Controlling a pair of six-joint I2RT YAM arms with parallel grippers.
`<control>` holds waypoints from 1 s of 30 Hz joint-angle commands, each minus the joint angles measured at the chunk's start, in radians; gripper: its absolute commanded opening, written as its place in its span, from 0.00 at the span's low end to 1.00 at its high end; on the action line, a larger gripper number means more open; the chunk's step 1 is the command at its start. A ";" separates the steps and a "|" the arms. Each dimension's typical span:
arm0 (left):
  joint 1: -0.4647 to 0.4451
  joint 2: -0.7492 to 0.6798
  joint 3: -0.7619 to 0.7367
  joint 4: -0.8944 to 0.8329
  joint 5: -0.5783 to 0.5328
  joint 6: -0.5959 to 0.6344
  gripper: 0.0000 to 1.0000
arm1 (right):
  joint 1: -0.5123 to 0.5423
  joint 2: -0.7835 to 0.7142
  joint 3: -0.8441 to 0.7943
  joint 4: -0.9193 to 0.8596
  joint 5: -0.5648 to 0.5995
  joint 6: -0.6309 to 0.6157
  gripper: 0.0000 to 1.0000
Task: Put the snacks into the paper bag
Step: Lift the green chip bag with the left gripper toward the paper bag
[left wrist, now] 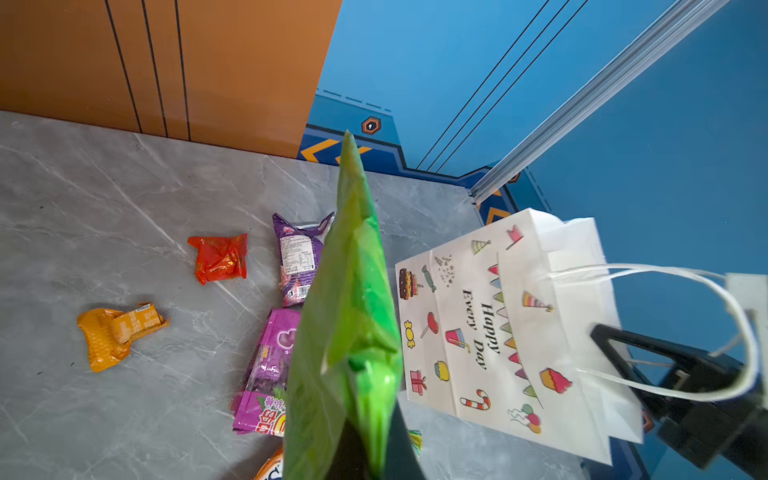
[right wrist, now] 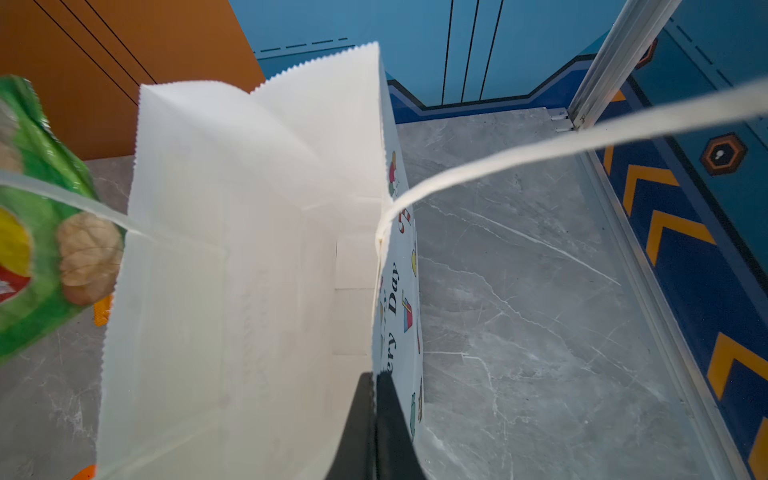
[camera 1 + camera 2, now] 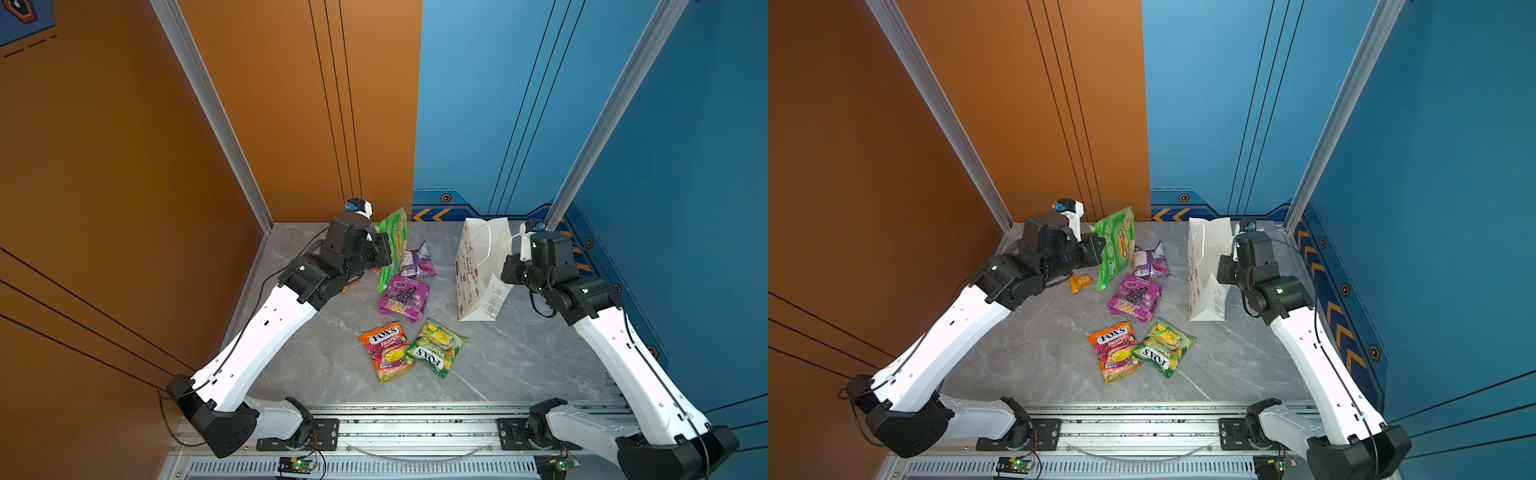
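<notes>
Left wrist: chip bag (image 1: 353,324) in pincer (image 1: 372,451)

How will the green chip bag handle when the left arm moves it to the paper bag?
Likely floppy: the green chip bag creases and bends above the left gripper, pinched at one edge. Probably light for its size, since it stands up from that pinch. Glossy film may slip; it may snag the paper bag rim.
</notes>
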State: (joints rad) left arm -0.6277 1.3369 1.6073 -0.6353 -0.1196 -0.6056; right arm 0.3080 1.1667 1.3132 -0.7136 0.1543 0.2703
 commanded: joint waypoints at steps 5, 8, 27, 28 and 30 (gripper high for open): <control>0.001 -0.025 0.207 -0.139 0.083 0.010 0.00 | 0.032 0.127 0.185 -0.157 0.265 -0.106 0.00; -0.001 -0.016 0.266 -0.145 0.124 -0.001 0.00 | 0.038 0.160 0.222 -0.157 0.293 -0.143 0.00; -0.004 0.020 0.390 -0.051 0.262 -0.146 0.00 | 0.257 0.448 0.280 -0.083 0.490 -0.254 0.00; -0.003 0.017 0.391 -0.045 0.254 -0.150 0.00 | 0.265 0.459 0.288 -0.084 0.491 -0.250 0.00; 0.010 0.014 0.390 -0.032 0.241 -0.168 0.00 | 0.278 0.474 0.304 -0.082 0.479 -0.240 0.00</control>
State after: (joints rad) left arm -0.6281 1.3643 1.9957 -0.7452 0.1143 -0.7361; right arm 0.5720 1.6211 1.5806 -0.8001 0.6113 0.0296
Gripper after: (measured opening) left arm 0.045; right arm 0.047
